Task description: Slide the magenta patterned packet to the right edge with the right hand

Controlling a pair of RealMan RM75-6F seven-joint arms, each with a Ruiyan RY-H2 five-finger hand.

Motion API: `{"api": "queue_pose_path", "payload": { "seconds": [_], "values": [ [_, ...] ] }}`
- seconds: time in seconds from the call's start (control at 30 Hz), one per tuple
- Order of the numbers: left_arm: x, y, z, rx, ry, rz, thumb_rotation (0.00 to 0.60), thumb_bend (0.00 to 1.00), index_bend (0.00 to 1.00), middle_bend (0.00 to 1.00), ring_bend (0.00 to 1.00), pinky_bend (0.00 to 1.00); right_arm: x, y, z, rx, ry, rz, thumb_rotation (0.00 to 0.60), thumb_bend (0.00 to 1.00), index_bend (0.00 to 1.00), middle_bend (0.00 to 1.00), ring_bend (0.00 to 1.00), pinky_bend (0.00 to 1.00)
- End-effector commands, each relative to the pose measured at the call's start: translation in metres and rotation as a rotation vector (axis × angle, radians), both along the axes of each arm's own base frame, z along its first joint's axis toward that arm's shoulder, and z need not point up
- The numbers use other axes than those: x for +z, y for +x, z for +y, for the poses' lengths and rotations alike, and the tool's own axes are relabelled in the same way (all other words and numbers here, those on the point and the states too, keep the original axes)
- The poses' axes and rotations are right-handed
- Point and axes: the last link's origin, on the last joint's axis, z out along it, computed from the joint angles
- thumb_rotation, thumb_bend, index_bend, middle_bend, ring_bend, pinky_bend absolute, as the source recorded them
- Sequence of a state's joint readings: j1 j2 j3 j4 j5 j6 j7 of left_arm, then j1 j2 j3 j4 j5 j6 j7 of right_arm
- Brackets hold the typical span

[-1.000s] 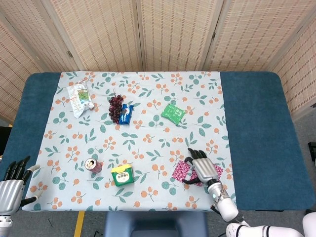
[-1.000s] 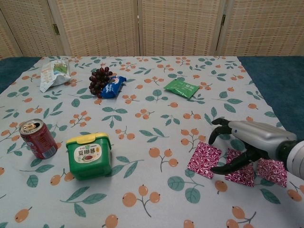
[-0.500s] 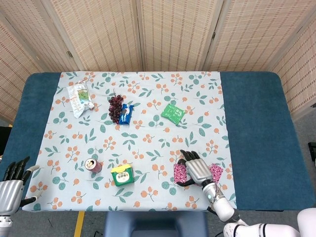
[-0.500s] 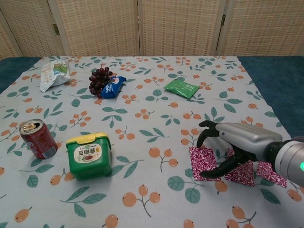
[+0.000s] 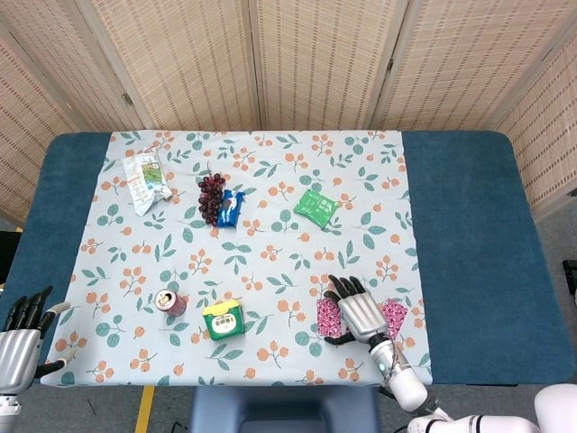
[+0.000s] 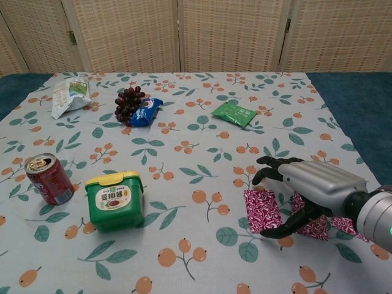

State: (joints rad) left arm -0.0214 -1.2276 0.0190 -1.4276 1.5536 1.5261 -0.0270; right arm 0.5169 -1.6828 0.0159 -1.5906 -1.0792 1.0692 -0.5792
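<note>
Three magenta patterned packets lie flat near the front edge of the floral cloth, right of centre. My right hand (image 5: 359, 311) (image 6: 312, 184) is spread palm-down over the middle one, fingers apart and fingertips on or just above them; I cannot tell which. The hand partly hides the middle packet, and the left and right packets (image 5: 396, 314) show. My left hand (image 5: 20, 334) sits off the table's front left corner with its fingers apart and nothing in it.
A green tub (image 6: 114, 199) and a red can (image 6: 50, 179) stand left of the packets. Grapes (image 6: 127, 102), a blue packet (image 6: 146, 112), a green packet (image 6: 234, 113) and a white snack bag (image 6: 68, 94) lie further back. Bare blue tabletop (image 5: 478, 244) runs right of the cloth.
My right hand has shifted left and closer over the magenta packets, covering more of them. The left packet has been turned straighter. The left hand is still.
</note>
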Motion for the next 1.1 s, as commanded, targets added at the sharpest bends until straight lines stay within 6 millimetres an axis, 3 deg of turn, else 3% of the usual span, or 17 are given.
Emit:
{"api": "queue_pose_path", "payload": {
  "seconds": [0.03,0.6,1.1],
  "values": [
    [0.0,-0.0002,-0.0001,0.0,0.0,-0.001,0.6,0.24,0.26,0.06,0.09,0.0,-0.0018,-0.0005,0.0009,0.005,0.0,0.011,0.384,0.16,0.18,0.02,0.0,0.0],
    [-0.0021,-0.0014,0.0006,0.004,-0.005,-0.006,0.6,0.24,0.26,0.06,0.09,0.0,-0.0039,-0.0035,0.0011,0.023,-0.004,0.049,0.384,0.16,0.18,0.03,0.0,0.0],
    [-0.0017,-0.0043,-0.0018,0.009,-0.002,-0.011,0.6,0.24,0.26,0.06,0.09,0.0,-0.0026,-0.0028,0.0023,0.02,-0.034,0.028,0.393,0.16,0.31,0.06,0.0,0.0]
  ]
}}
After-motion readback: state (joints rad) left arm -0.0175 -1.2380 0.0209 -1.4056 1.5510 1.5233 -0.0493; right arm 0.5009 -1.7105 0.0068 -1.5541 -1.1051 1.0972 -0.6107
